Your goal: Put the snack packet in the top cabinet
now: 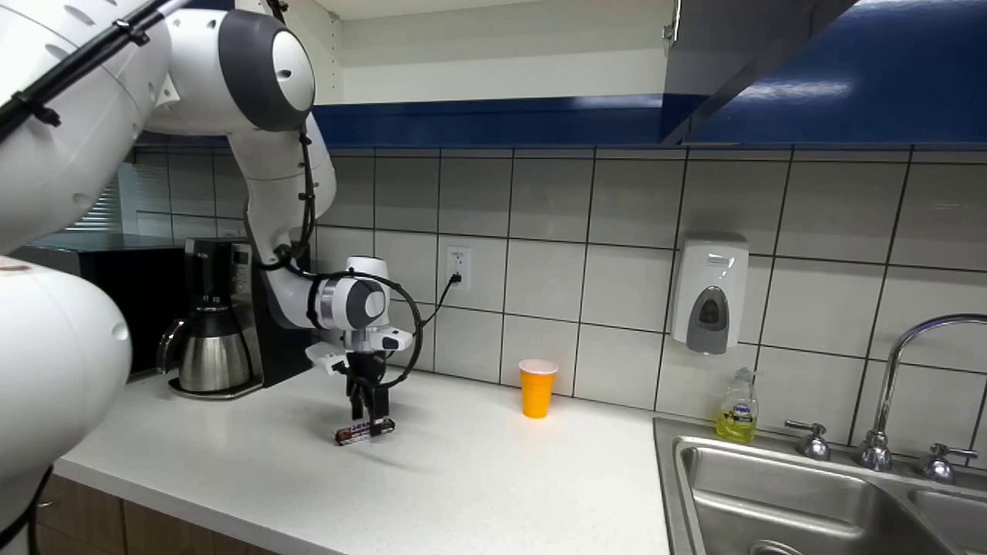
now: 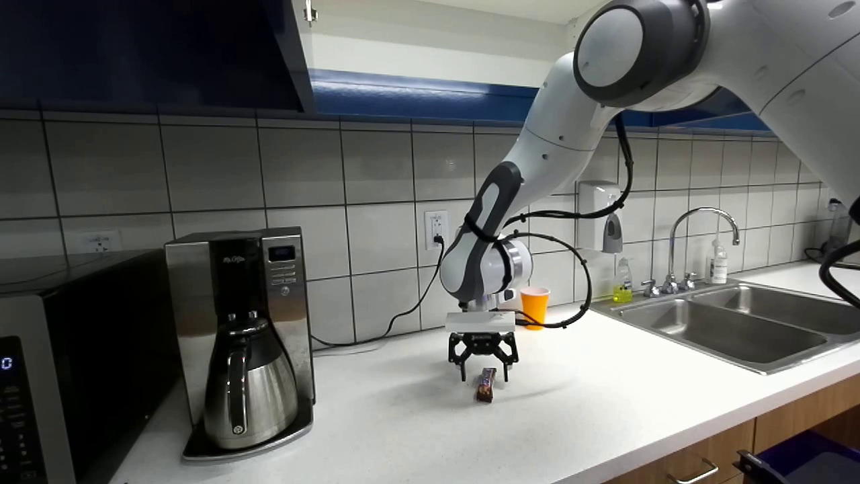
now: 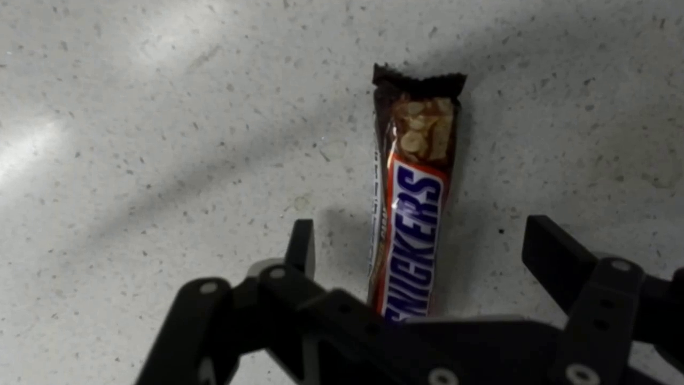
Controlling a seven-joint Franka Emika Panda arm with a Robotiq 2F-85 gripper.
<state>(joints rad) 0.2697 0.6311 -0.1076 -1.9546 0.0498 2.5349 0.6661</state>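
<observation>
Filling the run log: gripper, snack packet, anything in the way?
Gripper open, jaws either side of snack packet. Packet on counter, not gripped. Top cabinet open. No obstacle seen; orange cup stands apart.

You can read SNICKERS in blue capitals along the snack packet [image 3: 414, 203], its first letter partly hidden in the wrist view; that packet lies to the right of the coffee maker [image 2: 289, 316] in both exterior views. High on the coffee maker's front you find "Mr. Coffee"; the print by its buttons [image 2: 283, 273] is too small for you. On the microwave [image 2: 107, 349], left of the coffee maker, you see a lit 0. On the soap bottle [image 1: 738, 415], well right of the coffee maker, you make out Dawn.
</observation>
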